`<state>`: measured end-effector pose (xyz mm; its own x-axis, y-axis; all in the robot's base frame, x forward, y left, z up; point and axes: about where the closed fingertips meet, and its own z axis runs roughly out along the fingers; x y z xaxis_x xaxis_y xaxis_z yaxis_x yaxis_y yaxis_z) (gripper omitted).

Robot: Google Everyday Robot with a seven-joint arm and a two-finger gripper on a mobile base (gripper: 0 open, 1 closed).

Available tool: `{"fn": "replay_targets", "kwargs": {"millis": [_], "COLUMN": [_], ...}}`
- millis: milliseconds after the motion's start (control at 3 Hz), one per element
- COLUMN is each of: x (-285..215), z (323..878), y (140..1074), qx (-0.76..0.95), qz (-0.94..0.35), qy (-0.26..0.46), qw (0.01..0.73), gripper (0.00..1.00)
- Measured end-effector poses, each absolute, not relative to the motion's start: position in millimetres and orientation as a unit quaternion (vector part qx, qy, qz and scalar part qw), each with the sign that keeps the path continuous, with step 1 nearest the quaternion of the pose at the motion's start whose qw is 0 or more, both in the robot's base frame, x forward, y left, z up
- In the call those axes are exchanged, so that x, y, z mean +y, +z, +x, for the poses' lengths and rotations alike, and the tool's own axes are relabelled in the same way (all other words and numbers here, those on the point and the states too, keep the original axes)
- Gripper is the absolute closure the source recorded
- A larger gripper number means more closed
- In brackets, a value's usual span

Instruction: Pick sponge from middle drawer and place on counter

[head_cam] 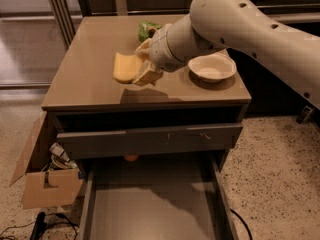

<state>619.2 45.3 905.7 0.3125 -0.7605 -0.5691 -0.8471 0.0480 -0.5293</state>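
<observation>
Placing step: end effector (142, 64) pinches sponge (125, 67) just above counter (85, 81). Next, likely: lower until contact, then release.

Dim warm light from above. The two-finger gripper (142, 64), clasping the yellow foam sponge (125, 67) at upper centre, throws a soft shadow on the glossy tan counter (85, 79).

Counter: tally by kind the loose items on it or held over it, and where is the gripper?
Yellow foam sponge: 1, held over the tan counter by the gripper, above the counter's front middle.
White round bowl: 1, on the counter.
Green crinkly packet: 1, at the counter's back.
Total: 3.
</observation>
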Motion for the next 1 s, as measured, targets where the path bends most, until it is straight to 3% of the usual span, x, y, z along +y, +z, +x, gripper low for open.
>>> {"fn": "replay_targets", "kwargs": {"millis": [1000], "x": [40], "z": [638], "y": [907], "qx": [0.598], "qz": [-0.687], "qy": [0.065], "qw": [0.407], "gripper": [1.0]}}
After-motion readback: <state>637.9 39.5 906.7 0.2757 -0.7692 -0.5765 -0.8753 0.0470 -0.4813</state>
